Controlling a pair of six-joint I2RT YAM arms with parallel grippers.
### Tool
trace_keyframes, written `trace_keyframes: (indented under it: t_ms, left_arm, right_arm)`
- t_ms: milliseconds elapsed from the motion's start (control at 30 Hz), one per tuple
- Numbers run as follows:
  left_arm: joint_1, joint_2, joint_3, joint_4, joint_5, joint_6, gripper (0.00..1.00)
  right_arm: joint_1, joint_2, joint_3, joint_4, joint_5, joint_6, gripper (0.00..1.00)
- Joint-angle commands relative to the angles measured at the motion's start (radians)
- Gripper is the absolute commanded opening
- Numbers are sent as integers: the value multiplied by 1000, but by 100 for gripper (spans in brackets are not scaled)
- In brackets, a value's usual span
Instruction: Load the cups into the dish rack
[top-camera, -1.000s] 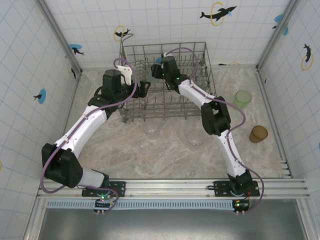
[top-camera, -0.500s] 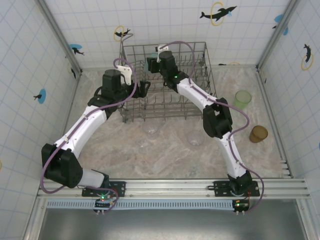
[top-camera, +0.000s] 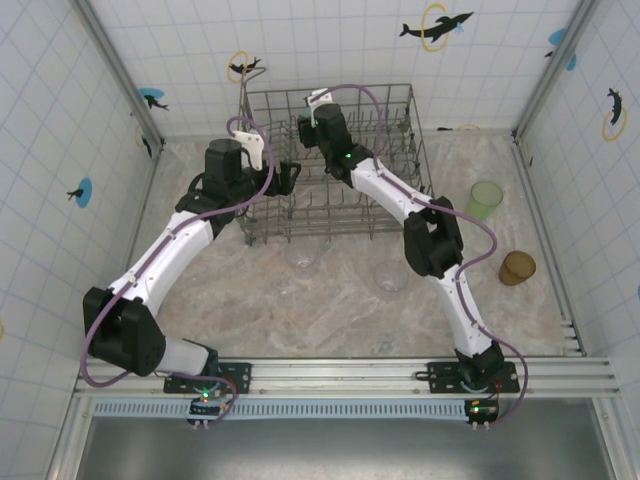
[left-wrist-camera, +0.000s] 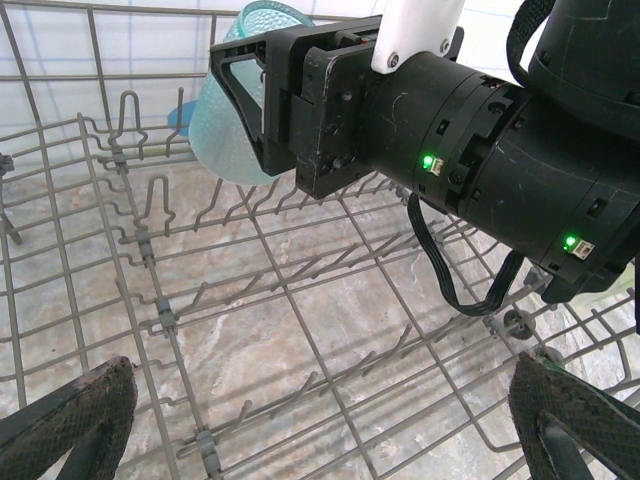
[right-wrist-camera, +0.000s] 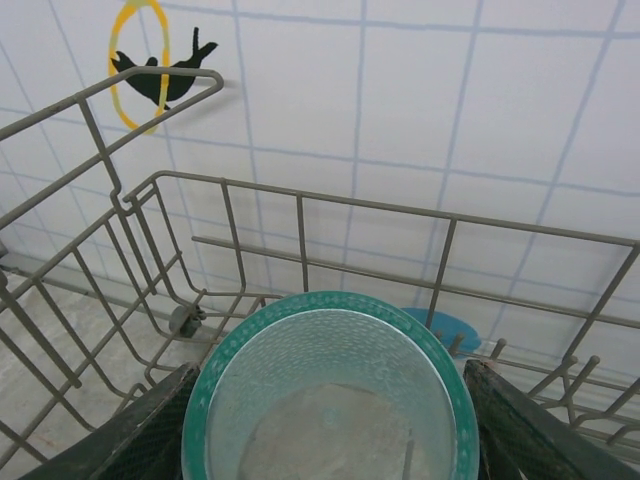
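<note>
Right arm mid-placement. The right gripper (left-wrist-camera: 243, 108) had its two fingers closed on the sides of the teal translucent plastic tumbler (left-wrist-camera: 222, 112). It held the tumbler inside the large grey wire dish rack (top-camera: 404, 96), near the far left corner and apart from the upright tines (left-wrist-camera: 150, 205) below. In the right wrist view the base of the tumbler (right-wrist-camera: 330, 395) faced the camera, with the far rack wall (right-wrist-camera: 300, 212) just behind it.

The left gripper (left-wrist-camera: 320, 430) hung high over the rack floor, fingers spread wide and empty.

By judgement, the step in hand was loading this first cup. The next move called for lowering the tumbler mouth-down between two tine rows, then parting the fingers without catching a wire.

A light green plastic cup (top-camera: 486, 197) and an amber-brown plastic cup (top-camera: 517, 267) stood on the marbled table (top-camera: 340, 310) to the right of the rack, not yet loaded.

Limits of view:
- From above, the right gripper (top-camera: 304, 128) covered the tumbler.
- Two clear cups (top-camera: 302, 258) (top-camera: 391, 275) in front of the rack were faint outlines.
- The left fingertips were cut off by the lower frame edge.
- The tumbler's contact with the pads could not be made out.
</note>
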Motion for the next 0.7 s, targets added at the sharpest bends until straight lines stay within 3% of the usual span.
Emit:
trace_keyframes:
  t_ms: [0,667]
  left_arm:
    - [4,-20,-12,15,-1,-12,98]
    - [5,-8,-12,14,1,-13,98]
  right_arm:
    - [-19,16,45,67,20,5,46]
    - [-40,81,42,61,-34,101,45]
